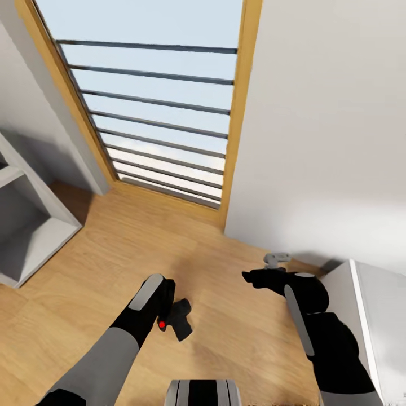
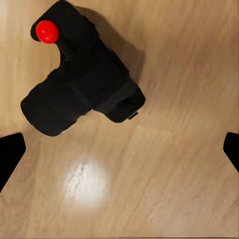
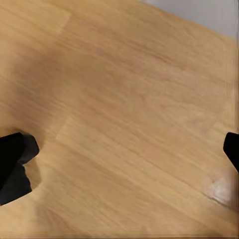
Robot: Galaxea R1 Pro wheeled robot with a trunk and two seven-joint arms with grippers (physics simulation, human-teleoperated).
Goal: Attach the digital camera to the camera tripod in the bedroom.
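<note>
Floor [image 1: 113, 265]: light wood planks, spread across the lower part of the head view and behind everything in both wrist views; a pale glare spot shows on it in the left wrist view.

Wall [image 1: 327, 124]: light grey, plain, to the right of the window.

Window [image 1: 163, 107]: tall, wood-framed, reaching to the floor, crossed by dark horizontal bars, sky behind.

Shelf [image 1: 34, 225]: white, open compartments, standing at the left edge of the head view.

White box-like object [image 1: 366, 316]: at the right edge of the head view, beside the right arm; its kind cannot be told.

Left arm [image 1: 107, 355]: grey and black, reaching forward and down toward the floor.

Right arm [image 1: 332, 344]: black with a grey strip, reaching forward near the wall.

Left tool [image 1: 166, 304]: above the camera; its two black fingertips [image 2: 10, 154] stand at opposite edges of the left wrist view, spread wide, clear of the camera.

Right tool [image 1: 254, 277]: fingertips [image 3: 15, 159] likewise set wide apart over bare floor, holding nothing.

Camera [image 2: 82, 79]: small, black, boxy, with a short round lens barrel; lying on the floor just below the left tool, not touching its fingers.

Red button [image 2: 48, 31]: round, bright, on the camera body.
</note>
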